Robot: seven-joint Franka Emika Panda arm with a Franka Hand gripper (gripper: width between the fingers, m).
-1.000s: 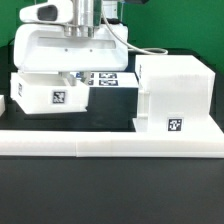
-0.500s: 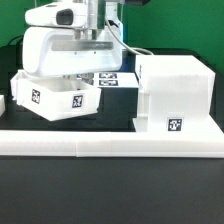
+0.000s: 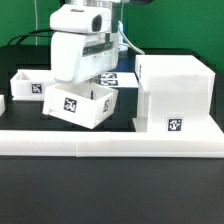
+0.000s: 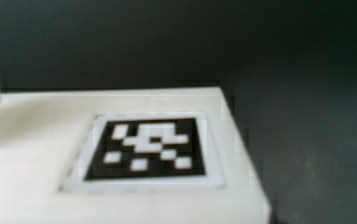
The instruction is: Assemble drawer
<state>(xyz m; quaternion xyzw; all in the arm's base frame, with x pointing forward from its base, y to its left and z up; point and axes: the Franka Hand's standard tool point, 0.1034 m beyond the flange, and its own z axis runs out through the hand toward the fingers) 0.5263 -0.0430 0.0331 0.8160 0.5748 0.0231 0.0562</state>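
Note:
My gripper (image 3: 90, 80) reaches down into a small white open-top drawer box (image 3: 80, 106) and is shut on its wall. It holds the box tilted, just above the table, to the exterior view's left of the large white casing (image 3: 175, 92). A narrow gap separates box and casing. A second small box (image 3: 28, 86) rests at the far left. Each carries a square tag. The wrist view shows a white surface with a tag (image 4: 148, 150) beside dark table, and no fingers.
The long low white L-shaped rail (image 3: 110, 141) runs along the front of the parts. The marker board (image 3: 112, 78) lies behind the held box. A small white piece (image 3: 2, 103) shows at the exterior view's left edge.
My gripper has moved toward the exterior view's right with the small box, tilting it. The second small box at the left is now uncovered.

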